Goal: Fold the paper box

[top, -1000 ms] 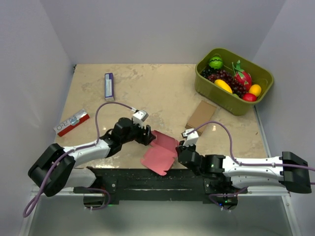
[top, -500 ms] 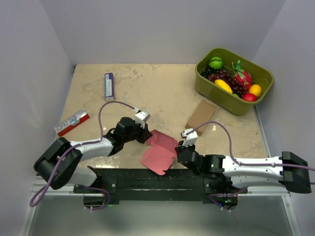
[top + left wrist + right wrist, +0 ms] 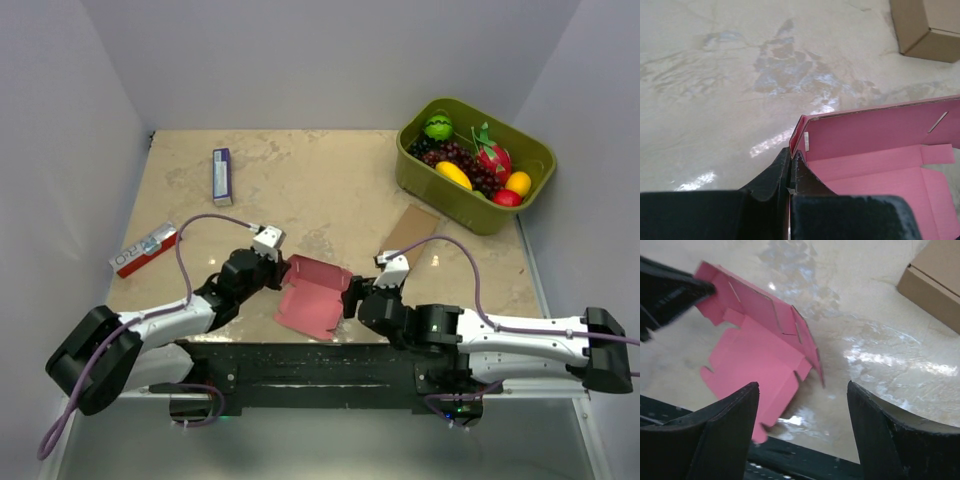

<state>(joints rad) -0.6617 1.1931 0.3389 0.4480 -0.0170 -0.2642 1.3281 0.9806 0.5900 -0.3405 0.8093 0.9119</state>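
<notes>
The paper box (image 3: 312, 296) is a pink die-cut sheet, partly folded, lying near the table's front edge between the two arms. One long wall stands up (image 3: 875, 131) and flat panels with tabs spread toward me (image 3: 752, 355). My left gripper (image 3: 282, 272) is shut on the raised wall's left end, its black fingers (image 3: 775, 177) pinching the card edge. My right gripper (image 3: 352, 297) is open just right of the sheet. Its two fingertips (image 3: 742, 407) stand wide apart and hold nothing, and the sheet's right corner lies just ahead of them.
A brown cardboard box (image 3: 410, 232) lies behind the right gripper. A green bin (image 3: 535, 150) of toy fruit stands at the back right. A red-and-white packet (image 3: 146, 249) and a blue-and-white packet (image 3: 221, 175) lie at the left. The black base plate (image 3: 300, 365) runs along the near edge.
The left gripper closed on the sheet's left end and drew it leftward. The right gripper let go of the sheet and now stands open.
</notes>
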